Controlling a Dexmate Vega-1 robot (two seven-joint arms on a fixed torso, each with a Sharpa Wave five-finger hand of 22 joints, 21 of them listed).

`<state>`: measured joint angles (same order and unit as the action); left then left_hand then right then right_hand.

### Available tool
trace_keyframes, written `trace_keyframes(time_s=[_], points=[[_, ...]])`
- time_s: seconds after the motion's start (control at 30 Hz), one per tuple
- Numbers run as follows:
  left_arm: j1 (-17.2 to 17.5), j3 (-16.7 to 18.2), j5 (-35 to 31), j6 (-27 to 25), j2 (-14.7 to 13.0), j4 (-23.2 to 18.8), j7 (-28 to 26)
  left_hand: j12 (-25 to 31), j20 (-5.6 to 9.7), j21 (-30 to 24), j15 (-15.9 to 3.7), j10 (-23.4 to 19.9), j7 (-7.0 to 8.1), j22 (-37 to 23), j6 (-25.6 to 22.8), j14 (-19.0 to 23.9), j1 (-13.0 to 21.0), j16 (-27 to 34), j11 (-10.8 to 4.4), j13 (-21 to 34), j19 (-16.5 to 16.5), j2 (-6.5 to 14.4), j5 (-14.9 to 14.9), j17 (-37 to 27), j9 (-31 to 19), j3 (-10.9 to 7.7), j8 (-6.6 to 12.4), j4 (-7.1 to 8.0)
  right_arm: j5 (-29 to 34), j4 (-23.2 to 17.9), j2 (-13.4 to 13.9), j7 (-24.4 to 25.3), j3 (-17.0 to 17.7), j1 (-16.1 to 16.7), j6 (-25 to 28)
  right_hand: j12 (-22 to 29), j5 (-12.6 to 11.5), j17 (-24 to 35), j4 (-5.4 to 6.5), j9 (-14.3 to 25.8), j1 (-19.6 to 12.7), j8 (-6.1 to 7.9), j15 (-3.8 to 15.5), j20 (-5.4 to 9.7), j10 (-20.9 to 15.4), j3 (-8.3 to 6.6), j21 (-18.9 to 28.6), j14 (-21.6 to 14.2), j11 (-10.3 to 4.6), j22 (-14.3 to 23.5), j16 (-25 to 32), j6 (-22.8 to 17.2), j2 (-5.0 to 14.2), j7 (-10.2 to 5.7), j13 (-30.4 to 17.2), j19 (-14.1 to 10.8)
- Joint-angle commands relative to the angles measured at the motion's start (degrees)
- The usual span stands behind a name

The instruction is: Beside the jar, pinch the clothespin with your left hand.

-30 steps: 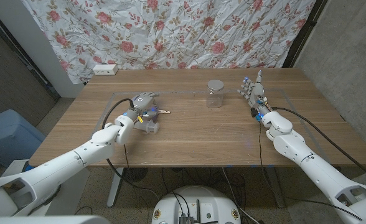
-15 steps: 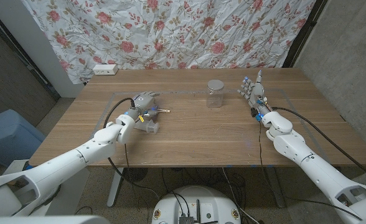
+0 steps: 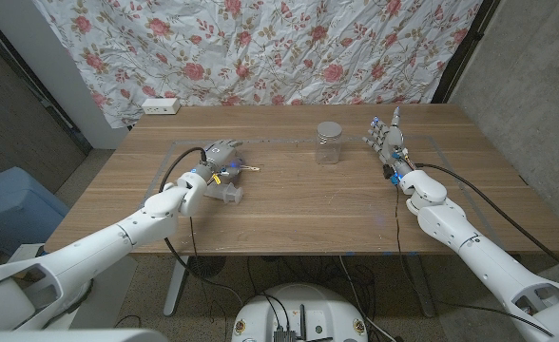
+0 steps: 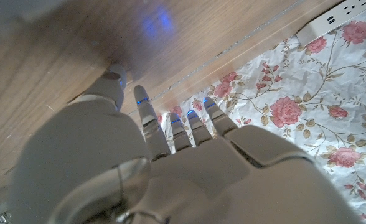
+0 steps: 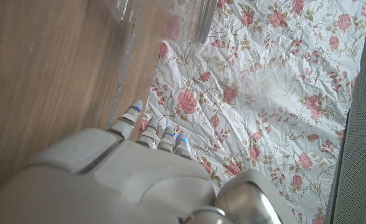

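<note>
While the left hand (image 3: 219, 158) hovers, the small pale clothespin (image 3: 250, 170) lies at its three o'clock. Thumb and finger should open and back away from it, well left of the clear glass jar (image 3: 329, 142).

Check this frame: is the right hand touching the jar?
Apart. The head view shows bare table between the right hand and the jar.

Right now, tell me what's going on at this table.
The left hand is out over the table, left of the jar, with the clothespin just past its fingertips. Whether it is pinching the pin can't be told from here. The right hand stands on its edge to the jar's right, fingers up, holding nothing. The jar stands upright with its lid on, untouched.
</note>
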<state>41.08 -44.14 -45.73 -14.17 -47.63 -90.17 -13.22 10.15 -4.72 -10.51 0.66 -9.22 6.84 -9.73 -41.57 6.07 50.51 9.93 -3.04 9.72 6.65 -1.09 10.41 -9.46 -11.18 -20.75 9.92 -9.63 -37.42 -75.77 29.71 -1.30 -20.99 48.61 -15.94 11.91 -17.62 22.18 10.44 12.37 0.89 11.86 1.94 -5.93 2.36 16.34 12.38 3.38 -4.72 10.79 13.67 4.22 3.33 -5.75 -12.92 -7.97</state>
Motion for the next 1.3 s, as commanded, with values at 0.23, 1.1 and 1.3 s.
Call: trace_keyframes(time_s=[0.23,1.1,1.3], points=[[-1.4,0.8,2.7,5.1,-2.6,-2.0,6.3,-0.1,-0.74,0.2,1.86,4.9,-1.46,-0.2,8.6,-4.8,-0.6,-0.2,2.20,0.4,-3.7,-2.1,-0.3,-0.3,0.3,1.59,0.05,0.45,0.0,0.0,0.0,0.0,0.0,0.0,0.0,0.4,-0.3,0.2,-0.02,0.1,0.1,0.34,1.98,-0.05,0.0,0.29,0.2,0.6,-0.40,0.3,0.3,0.1,4.05,-0.43,-0.1,-0.4],[2.0,11.0,27.0,9.8,-1.7,-0.4,9.0,0.3,-0.60,0.2,3.73,7.7,-3.80,-0.2,17.5,-8.3,-8.8,0.0,4.58,0.4,-7.0,1.0,-0.5,-0.4,0.6,3.58,-0.02,4.00,0.0,0.0,0.0,0.0,0.0,0.0,0.0,0.4,-0.3,0.2,-0.02,0.1,0.1,0.34,1.94,-0.07,-0.1,0.28,0.2,0.5,-0.40,0.3,0.4,0.1,4.05,-0.43,-0.1,-0.4],[3.2,13.3,34.3,11.7,-0.7,1.1,8.6,0.4,0.92,0.0,3.46,8.2,-2.76,-0.2,19.4,-9.2,-12.1,0.1,4.41,0.3,-7.5,2.4,-0.5,-0.4,0.7,4.33,0.01,5.35,0.0,0.0,0.0,0.0,0.0,0.0,0.0,0.4,-0.3,0.2,-0.02,0.1,0.1,0.33,2.07,-0.03,0.0,0.28,0.3,0.5,-0.42,0.3,0.4,0.1,4.05,-0.42,-0.1,-0.4]])
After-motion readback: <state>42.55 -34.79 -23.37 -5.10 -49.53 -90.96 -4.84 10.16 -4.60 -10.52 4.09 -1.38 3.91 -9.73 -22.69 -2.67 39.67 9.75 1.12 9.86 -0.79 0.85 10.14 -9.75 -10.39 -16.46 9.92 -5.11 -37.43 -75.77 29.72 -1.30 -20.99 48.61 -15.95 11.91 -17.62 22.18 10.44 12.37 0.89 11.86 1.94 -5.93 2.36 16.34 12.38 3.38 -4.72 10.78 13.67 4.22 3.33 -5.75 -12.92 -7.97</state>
